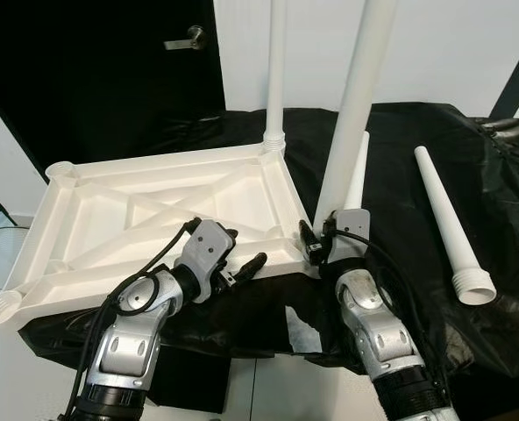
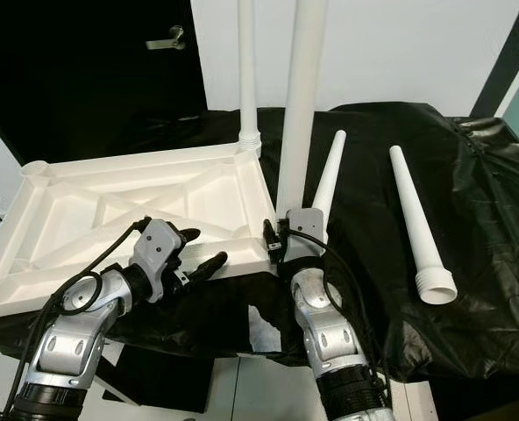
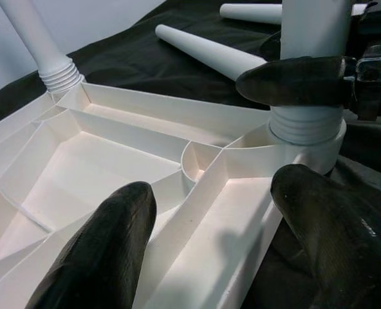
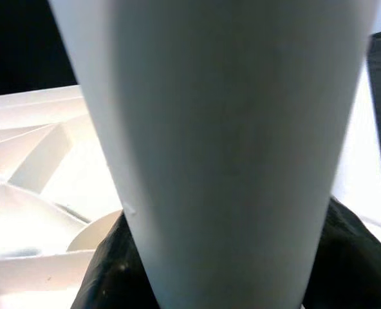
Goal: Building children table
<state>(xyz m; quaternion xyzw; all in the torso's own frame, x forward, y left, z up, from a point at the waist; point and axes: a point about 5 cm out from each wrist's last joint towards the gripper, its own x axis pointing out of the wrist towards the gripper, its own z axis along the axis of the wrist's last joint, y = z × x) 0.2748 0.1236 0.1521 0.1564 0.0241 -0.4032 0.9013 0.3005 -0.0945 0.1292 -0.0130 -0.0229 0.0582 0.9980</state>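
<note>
Left eye view: tabletop (image 1: pixel 154 206) lies underside up at centre left on the black-draped worktop (image 1: pixel 417 289). Far leg (image 1: pixel 275 70) stands in the far right socket. Near leg (image 1: pixel 356 105) stands in the near right socket, right hand (image 1: pixel 319 239) clenched on its base. Left hand (image 1: pixel 242 263) is released, fingers apart over the near rim at lower centre.

Right eye view: two loose legs (image 2: pixel 422 232) lie on the cloth, centre to right of frame, apart from the tabletop. Two sockets on the left edge, upper left and lower left of frame, are still unfilled.

Left wrist view: threaded collar (image 3: pixel 304 123) of the near leg sits in its socket, upper right of frame; some thread is exposed, so seating looks incomplete. A right-hand finger (image 3: pixel 293 80) crosses the leg just above the collar.

Right wrist view: the near leg runs down frame centre between dark fingers (image 4: pixel 116 273).

Procedure: keep the leg vertical; turn it without side load until the collar is flush; brace the rim with the left hand so the tabletop does not rotate.
</note>
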